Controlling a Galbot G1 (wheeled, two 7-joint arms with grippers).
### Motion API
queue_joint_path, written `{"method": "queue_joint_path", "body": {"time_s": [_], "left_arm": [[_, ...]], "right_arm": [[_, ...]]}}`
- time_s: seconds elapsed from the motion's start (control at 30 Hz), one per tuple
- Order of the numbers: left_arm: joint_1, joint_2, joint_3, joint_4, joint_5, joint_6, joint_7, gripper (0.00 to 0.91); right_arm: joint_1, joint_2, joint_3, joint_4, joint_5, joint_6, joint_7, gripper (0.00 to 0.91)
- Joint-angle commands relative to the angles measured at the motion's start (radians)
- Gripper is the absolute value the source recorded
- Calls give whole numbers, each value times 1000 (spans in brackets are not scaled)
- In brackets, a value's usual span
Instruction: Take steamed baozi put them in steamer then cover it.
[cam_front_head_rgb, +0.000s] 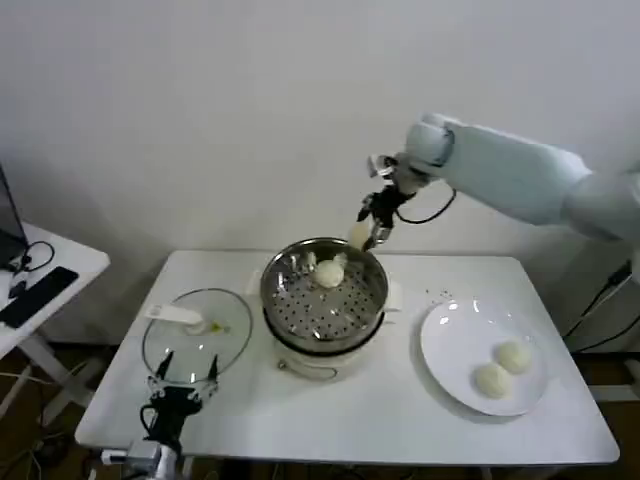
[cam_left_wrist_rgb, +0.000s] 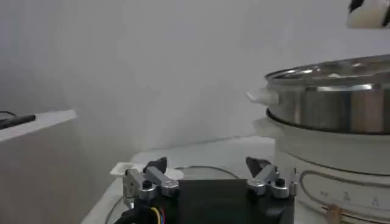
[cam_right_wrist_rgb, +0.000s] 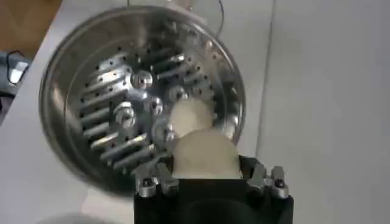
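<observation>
The steamer (cam_front_head_rgb: 300, 310) stands mid-table with one steamed baozi (cam_front_head_rgb: 329, 272) lying in it. My right gripper (cam_front_head_rgb: 372, 232) hovers over the steamer's far rim, shut on a second baozi (cam_right_wrist_rgb: 206, 155); below it I see the perforated basket (cam_right_wrist_rgb: 103, 91) and the baozi inside (cam_right_wrist_rgb: 192, 114). Two more baozi (cam_front_head_rgb: 514, 355) (cam_front_head_rgb: 492, 380) rest on the white plate (cam_front_head_rgb: 450, 340) to the right. The cover (cam_front_head_rgb: 196, 335), clear glass with a white handle (cam_front_head_rgb: 178, 315), lies flat to the left of the steamer. My left gripper (cam_front_head_rgb: 185, 385) stands open at the cover's near edge, its jaws (cam_left_wrist_rgb: 207, 169) holding nothing.
The steamer sits on a white pot base (cam_left_wrist_rgb: 329, 158). A side table with a black keyboard (cam_front_head_rgb: 35, 295) stands at the far left. The white wall is close behind the table. Bare tabletop lies in front of the steamer and the plate.
</observation>
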Motion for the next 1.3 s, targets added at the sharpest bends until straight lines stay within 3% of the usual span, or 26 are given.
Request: {"method": "queue_joint_path", "body": {"time_s": [0.03, 0.57, 1.3], "left_arm": [[12, 1, -6, -2, -7, -6, -1, 907], [8, 1, -8, 3, -8, -7, -1, 907], [6, -6, -4, 6, -4, -5, -3, 907]], "right_arm": [[-108, 201, 22, -92, 12, -11, 9, 756], [-201, 256, 47, -139, -28, -12, 21, 756], [-194, 233, 43, -102, -31, -14, 24, 746]]}}
